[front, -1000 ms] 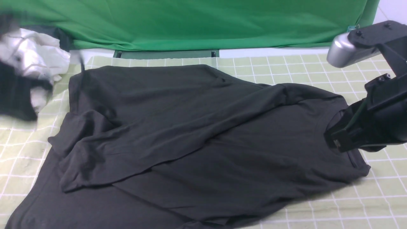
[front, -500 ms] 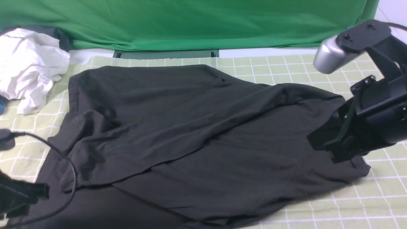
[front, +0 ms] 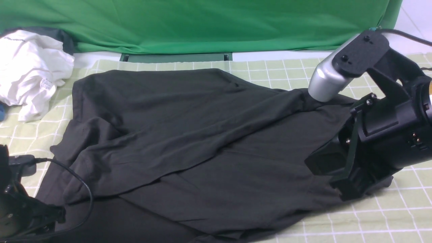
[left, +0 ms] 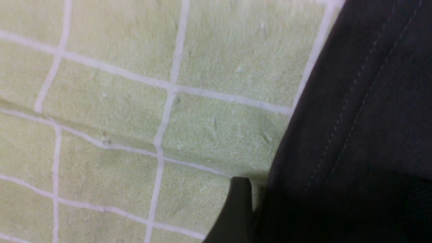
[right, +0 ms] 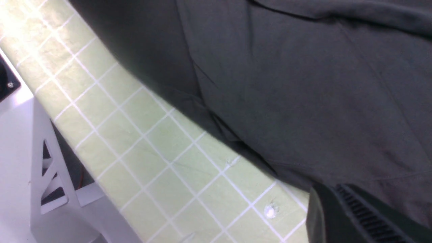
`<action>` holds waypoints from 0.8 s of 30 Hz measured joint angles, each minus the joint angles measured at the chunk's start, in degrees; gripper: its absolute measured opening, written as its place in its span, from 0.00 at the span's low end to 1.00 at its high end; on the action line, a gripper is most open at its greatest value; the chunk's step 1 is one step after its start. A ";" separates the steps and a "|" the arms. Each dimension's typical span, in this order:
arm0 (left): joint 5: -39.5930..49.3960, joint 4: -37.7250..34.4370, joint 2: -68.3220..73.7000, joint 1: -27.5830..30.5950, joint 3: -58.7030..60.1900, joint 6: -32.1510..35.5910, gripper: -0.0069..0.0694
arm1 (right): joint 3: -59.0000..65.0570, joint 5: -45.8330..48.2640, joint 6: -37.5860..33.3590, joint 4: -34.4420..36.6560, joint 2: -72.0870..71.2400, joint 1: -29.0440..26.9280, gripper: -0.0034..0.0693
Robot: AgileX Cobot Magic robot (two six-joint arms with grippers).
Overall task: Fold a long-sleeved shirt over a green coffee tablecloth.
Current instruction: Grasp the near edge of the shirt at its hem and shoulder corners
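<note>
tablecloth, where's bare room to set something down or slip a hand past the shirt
Free: the tablecloth strip between the shirt's far edge and the green backdrop, right of centre; also the near right corner, this side of the right arm. Crowded: the left side, where the white garment, the left arm and its cable sit close to the shirt.

Crumpled white garment (front: 32, 67) far left, green backdrop (front: 202, 23) behind.

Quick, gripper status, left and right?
Left gripper: wide open; mostly out of frame beside the long-sleeved shirt hem.
Right gripper: cannot tell; jaws lost against the dark fabric.
</note>
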 joint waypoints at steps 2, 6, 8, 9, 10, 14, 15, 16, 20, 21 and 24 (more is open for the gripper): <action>0.00 -0.38 0.48 0.00 -0.02 0.00 0.84 | 0.00 0.00 0.00 -0.05 0.00 0.00 0.10; 0.00 -2.86 1.16 0.00 -0.50 0.00 0.55 | 0.00 0.11 -0.05 -0.05 0.00 0.00 0.11; -0.12 -3.21 1.22 -0.06 -0.52 0.00 0.40 | 0.00 0.42 -0.05 -0.05 0.00 0.00 0.11; -0.05 -2.93 1.27 -0.06 -0.60 0.00 0.27 | -0.06 0.81 -0.19 -0.05 0.00 0.00 0.11; 0.36 -2.80 1.40 -0.06 -0.83 0.00 0.19 | -0.12 1.10 -0.47 -0.05 0.00 0.00 0.11; 4.17 -2.05 1.68 -0.06 -2.36 0.00 0.12 | -0.48 3.35 -2.01 -0.05 0.00 0.00 0.11; 6.61 -2.14 0.68 -0.06 -3.23 0.31 0.12 | -0.86 4.69 -2.80 -0.19 0.00 0.13 0.11; 7.64 -2.74 -0.84 -0.06 -3.60 0.95 0.12 | -1.07 5.33 -3.47 -0.19 0.00 0.33 0.11; 9.81 -6.62 -7.04 -0.06 -3.92 4.67 0.12 | -1.29 6.10 -5.27 -1.11 0.50 1.95 0.12; 10.04 -7.34 -8.08 -0.06 -3.92 4.91 0.12 | -1.29 6.20 -5.35 -1.12 0.65 2.29 0.12; 12.35 -9.70 -12.42 -0.06 -3.92 6.77 0.12 | -1.29 6.50 -6.91 -3.19 3.65 6.57 0.16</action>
